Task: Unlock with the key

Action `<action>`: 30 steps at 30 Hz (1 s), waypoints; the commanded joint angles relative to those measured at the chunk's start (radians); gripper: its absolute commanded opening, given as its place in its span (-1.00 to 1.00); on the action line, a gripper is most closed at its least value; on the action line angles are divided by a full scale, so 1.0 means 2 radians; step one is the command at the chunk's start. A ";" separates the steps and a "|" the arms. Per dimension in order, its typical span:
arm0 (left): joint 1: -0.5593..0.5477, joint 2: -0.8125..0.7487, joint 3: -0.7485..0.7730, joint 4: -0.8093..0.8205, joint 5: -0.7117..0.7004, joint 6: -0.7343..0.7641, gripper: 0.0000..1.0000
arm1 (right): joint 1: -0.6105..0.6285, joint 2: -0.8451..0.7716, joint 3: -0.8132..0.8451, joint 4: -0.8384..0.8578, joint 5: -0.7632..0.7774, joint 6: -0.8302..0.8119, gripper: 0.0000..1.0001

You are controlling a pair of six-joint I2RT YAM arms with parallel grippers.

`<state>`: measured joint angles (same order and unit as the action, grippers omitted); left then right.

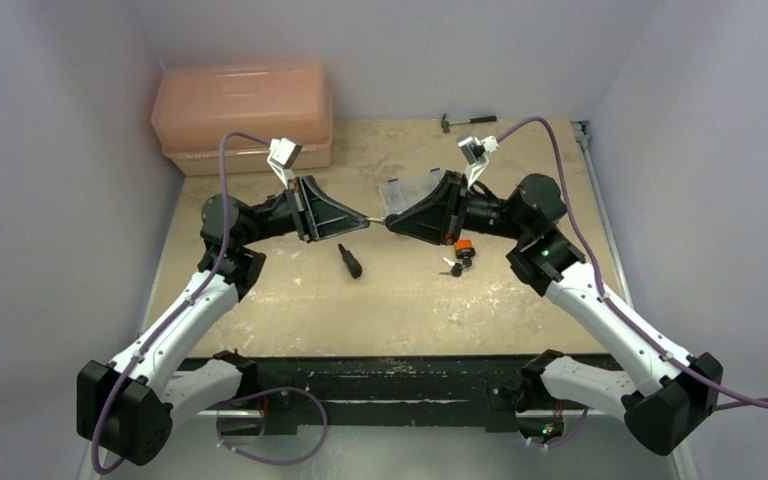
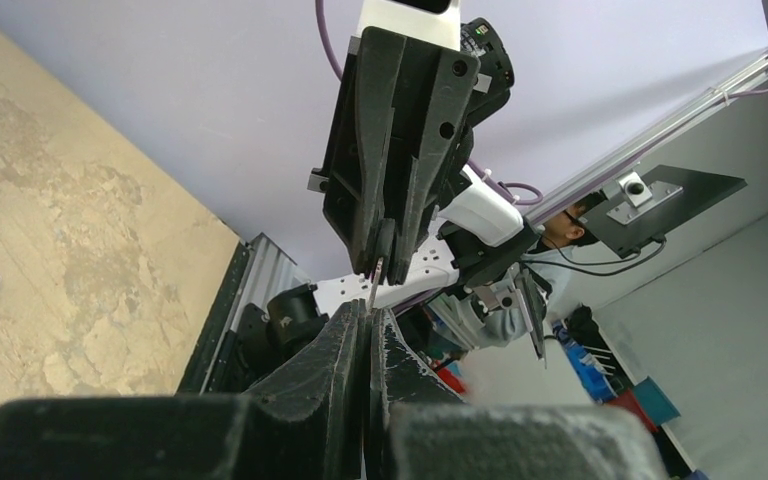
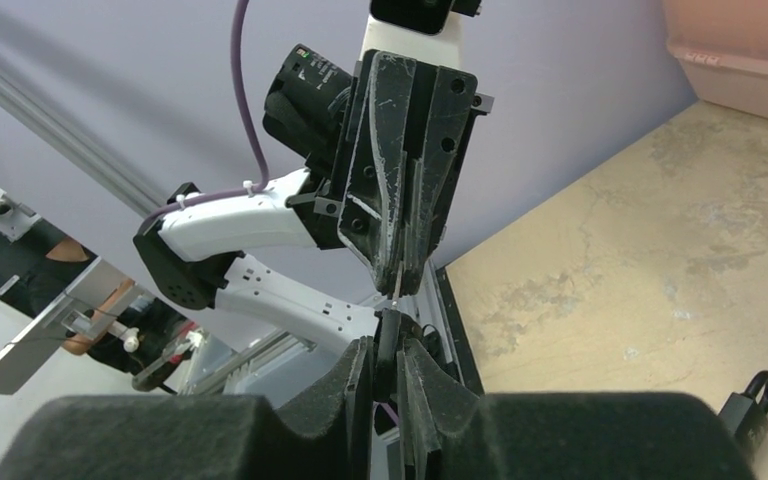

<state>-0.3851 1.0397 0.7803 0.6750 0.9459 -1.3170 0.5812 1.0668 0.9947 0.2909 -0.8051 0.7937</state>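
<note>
One salmon-pink plastic case (image 1: pixel 245 115) with rounded corners sits at the far left of the table (image 1: pixel 290 310), whose top is tan, mottled and matte. Left gripper (image 1: pixel 363 221): black wedge-shaped fingers, scuffed, pressed together on the end of the thin metal blade. The key (image 2: pixel 372 285) is held in the air above the table's middle, bridging the two gripper tips, which point at each other. Right gripper (image 1: pixel 390 221): fingers pinching the key's rounded black head, the blade pointing toward the left gripper. On the table below lies a black padlock (image 1: pixel 349 260) on its side. Right of it are a small orange-and-black item (image 1: pixel 463 246) and, touching it, a bunch of black-headed keys (image 1: pixel 453 267). Behind the right gripper lies a flat clear plastic box (image 1: pixel 410 190).
</note>
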 commanded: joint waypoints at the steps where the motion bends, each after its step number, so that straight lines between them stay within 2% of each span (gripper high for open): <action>1: -0.003 -0.001 0.001 -0.002 -0.004 0.024 -1.00 | -0.001 0.001 0.024 0.011 -0.015 -0.006 -0.73; 3: -0.003 -0.002 0.004 -0.014 -0.005 0.031 -1.00 | -0.001 0.000 0.024 0.007 -0.014 -0.006 -0.95; 4: -0.003 -0.002 0.006 -0.024 -0.006 0.037 -1.00 | -0.001 0.000 0.024 0.005 -0.012 -0.007 -1.00; 8: -0.003 0.002 0.020 -0.067 -0.007 0.062 -0.95 | -0.001 -0.010 0.020 -0.028 0.008 -0.040 -1.00; 10: -0.003 0.006 0.034 -0.125 -0.009 0.087 -0.58 | -0.001 -0.022 0.017 -0.056 0.025 -0.067 -1.00; 12: -0.003 0.008 0.055 -0.196 -0.017 0.138 -0.11 | -0.001 -0.036 0.005 -0.072 0.054 -0.071 -1.00; 13: -0.002 0.009 0.064 -0.225 -0.024 0.154 0.05 | -0.001 -0.044 0.000 -0.083 0.071 -0.080 -1.00; 15: -0.002 0.009 0.078 -0.269 -0.035 0.183 0.20 | -0.001 -0.059 -0.014 -0.100 0.106 -0.097 -1.00; 19: -0.002 0.009 0.102 -0.368 -0.075 0.247 0.27 | -0.001 -0.091 -0.041 -0.110 0.147 -0.106 -1.00; 22: -0.003 0.010 0.115 -0.441 -0.144 0.283 0.26 | -0.001 -0.111 -0.056 -0.122 0.173 -0.115 -1.00; 25: -0.003 0.001 0.101 -0.477 -0.231 0.278 0.26 | -0.001 -0.129 -0.068 -0.133 0.199 -0.121 -1.00; 30: -0.007 0.021 0.114 -0.562 -0.338 0.283 0.25 | -0.001 -0.139 -0.066 -0.177 0.245 -0.141 -1.00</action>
<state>-0.3889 1.0622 0.9691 -0.2710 0.5060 -0.8001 0.5770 0.8146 0.8577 0.0006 -0.4324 0.5686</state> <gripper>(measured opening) 0.630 0.053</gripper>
